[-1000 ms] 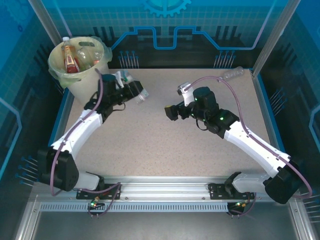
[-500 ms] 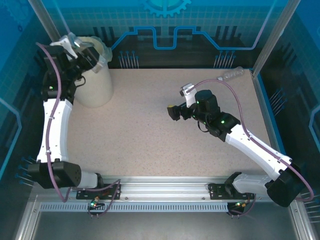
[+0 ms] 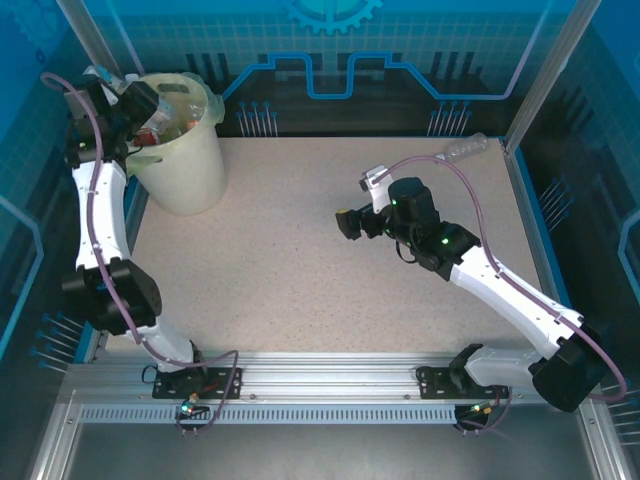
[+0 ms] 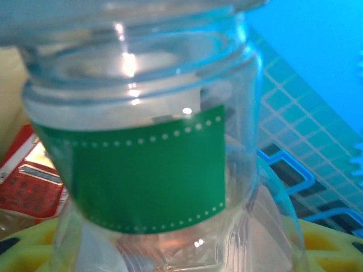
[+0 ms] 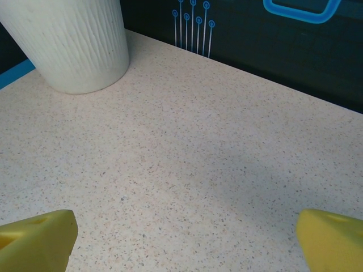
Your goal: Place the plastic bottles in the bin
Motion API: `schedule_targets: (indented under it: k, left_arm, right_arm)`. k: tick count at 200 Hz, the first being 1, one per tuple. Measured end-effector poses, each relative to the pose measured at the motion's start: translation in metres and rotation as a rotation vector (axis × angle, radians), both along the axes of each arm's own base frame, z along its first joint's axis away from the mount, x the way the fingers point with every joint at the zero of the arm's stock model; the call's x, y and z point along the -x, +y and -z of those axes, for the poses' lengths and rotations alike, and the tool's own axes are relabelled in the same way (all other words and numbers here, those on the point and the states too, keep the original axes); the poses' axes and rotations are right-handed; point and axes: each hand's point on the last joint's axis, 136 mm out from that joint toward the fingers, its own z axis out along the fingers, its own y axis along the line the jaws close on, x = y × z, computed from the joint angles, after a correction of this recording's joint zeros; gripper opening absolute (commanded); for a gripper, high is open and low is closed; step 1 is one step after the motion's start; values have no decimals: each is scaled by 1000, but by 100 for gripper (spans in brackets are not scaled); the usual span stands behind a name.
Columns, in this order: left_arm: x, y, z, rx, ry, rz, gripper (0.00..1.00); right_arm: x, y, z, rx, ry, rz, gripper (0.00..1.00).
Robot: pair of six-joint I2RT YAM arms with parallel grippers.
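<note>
Top view: 1 second back my left claw (image 3: 135, 100) was out over the table (image 3: 300, 270), right of the bin (image 3: 190, 170). Now that arm has swung round to the bin's left and the claw hangs over the rim. My right claw (image 3: 345, 222) has barely stirred, jaws apart above mid-table. Bottles (image 3: 170, 115) lie in the bin, and 1 stray bottle (image 3: 465, 149) lies slantwise at the far right edge.

Left wrist: I'm clamped on the green bottle (image 4: 147, 175), yellow pads (image 4: 332, 246) either side. Its long axis runs up and down the frame, cap end unclear.

Right wrist: fingertips wide apart over bare table, bin base far left.
</note>
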Motion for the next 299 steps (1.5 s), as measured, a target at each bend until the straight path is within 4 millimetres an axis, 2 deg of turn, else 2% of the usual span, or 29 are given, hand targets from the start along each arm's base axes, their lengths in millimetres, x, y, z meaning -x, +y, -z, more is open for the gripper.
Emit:
schedule_targets:
  k: [12,29,44,62,82,94,110,136,170,189,204,239,254,268,281,299]
  left_arm:
    - [-6,12,13,30,27,-23,58]
    - [-15,24,28,64,63,-44,69]
    - [-20,27,38,88,93,-50,77]
    - [-19,26,42,108,110,-55,82]
    - [-19,25,33,110,94,-57,90]
    - [-16,24,29,108,90,-57,99]
    - [-9,22,22,109,85,-65,99]
    - [6,18,-5,87,38,-74,99]
    - [27,5,-30,77,-20,-62,99]
    - [33,-11,-34,77,-38,-29,99]
    - [36,-32,-31,81,-38,19,99]
    - [48,-111,-20,84,-56,195,99]
    - [58,-146,-16,86,-71,278,99]
    - [68,-170,-14,88,-88,341,99]
    - [75,-181,-13,89,-105,372,99]
    - [84,-185,-9,93,-118,382,99]
  right_arm:
    - [0,-1,0,7,0,2,100]
    - [0,-4,1,18,-2,12,100]
    - [1,-6,1,24,-3,16,100]
    - [0,-6,0,24,-4,19,100]
    - [0,-6,0,23,-5,20,100]
    - [0,-7,0,21,-4,22,100]
    - [-2,-9,0,13,-2,34,100]
    - [-7,-17,0,-3,9,65,100]
    - [-19,-36,4,-46,29,140,100]
    - [-29,-55,8,-81,45,207,100]
    - [-39,-74,9,-119,54,279,100]
    - [-65,-122,20,-193,83,465,100]
    - [-77,-140,34,-205,120,538,100]
    - [-91,-156,47,-215,157,601,100]
    - [-105,-169,57,-228,189,655,100]
    - [-126,-185,67,-253,222,720,100]
